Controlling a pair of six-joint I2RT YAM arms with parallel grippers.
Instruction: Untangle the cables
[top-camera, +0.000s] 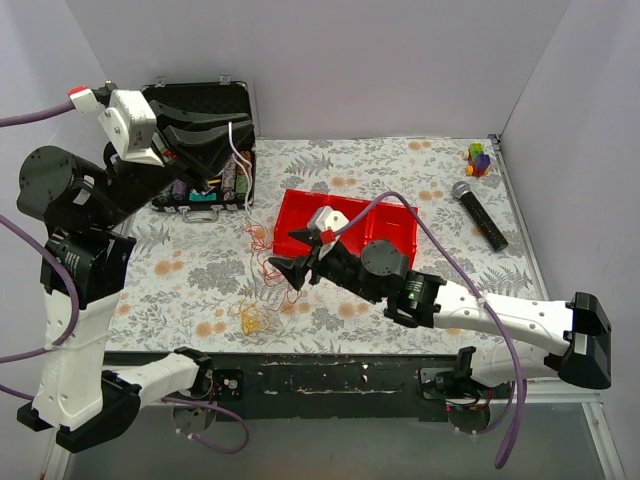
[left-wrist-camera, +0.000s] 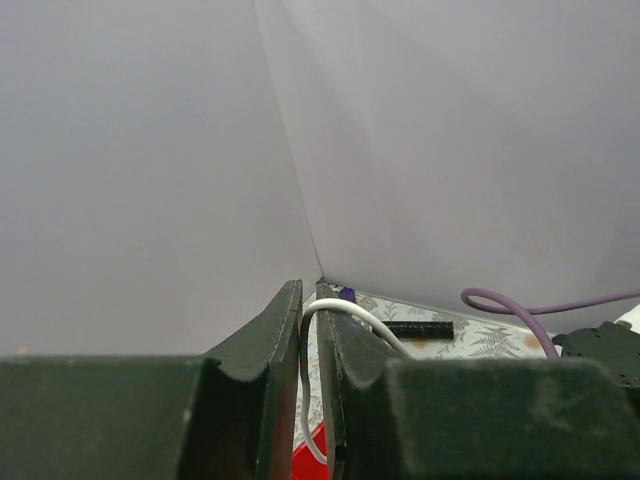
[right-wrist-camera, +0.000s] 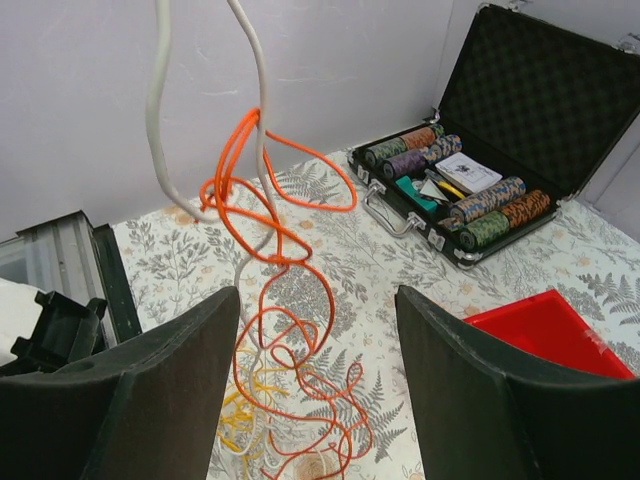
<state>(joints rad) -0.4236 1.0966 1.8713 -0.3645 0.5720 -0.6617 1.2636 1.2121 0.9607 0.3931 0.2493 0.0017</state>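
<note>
My left gripper (top-camera: 238, 128) is raised high at the back left, shut on a white cable (top-camera: 238, 152); in the left wrist view the cable (left-wrist-camera: 345, 312) loops over one finger of the gripper (left-wrist-camera: 310, 292). The white cable (right-wrist-camera: 157, 120) hangs down, with orange cable (right-wrist-camera: 285, 240) coiled around it and lifted off the table. Reddish loops (right-wrist-camera: 385, 395) and a yellow clump (right-wrist-camera: 240, 415) lie on the cloth below. The orange strands (top-camera: 265, 262) and yellow clump (top-camera: 250, 320) also show from above. My right gripper (top-camera: 287, 270) is open and empty just right of the hanging strands (right-wrist-camera: 318, 300).
An open black case of poker chips (top-camera: 200, 110) stands at the back left, also in the right wrist view (right-wrist-camera: 480, 190). A red bin (top-camera: 395, 215) sits behind the right gripper. A microphone (top-camera: 480, 215) and a small coloured toy (top-camera: 479, 158) lie at the back right.
</note>
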